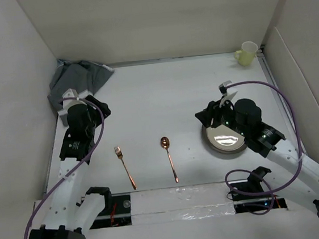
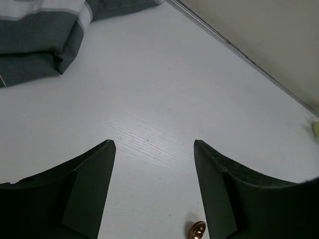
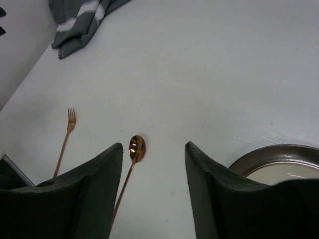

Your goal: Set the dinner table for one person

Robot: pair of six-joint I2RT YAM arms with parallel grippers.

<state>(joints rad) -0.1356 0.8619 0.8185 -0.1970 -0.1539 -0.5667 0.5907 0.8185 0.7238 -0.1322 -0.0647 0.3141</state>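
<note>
The dinner table (image 1: 162,90) is a large white top. A copper fork (image 1: 124,167) and a copper spoon (image 1: 169,158) lie near its front middle. A grey plate (image 1: 225,139) sits at the right, partly under my right arm. A crumpled dark grey striped placemat (image 1: 78,79) lies in the far left corner. A pale yellow cup (image 1: 247,53) stands far right. My left gripper (image 2: 154,144) is open and empty, just in front of the placemat (image 2: 40,35). My right gripper (image 3: 153,147) is open and empty, left of the plate (image 3: 279,162), with the spoon (image 3: 130,164) and fork (image 3: 65,137) below it.
White walls enclose the table at the back and both sides. A taped strip (image 1: 179,200) and cables run along the front edge between the arm bases. The spoon's bowl (image 2: 197,230) shows at the bottom of the left wrist view.
</note>
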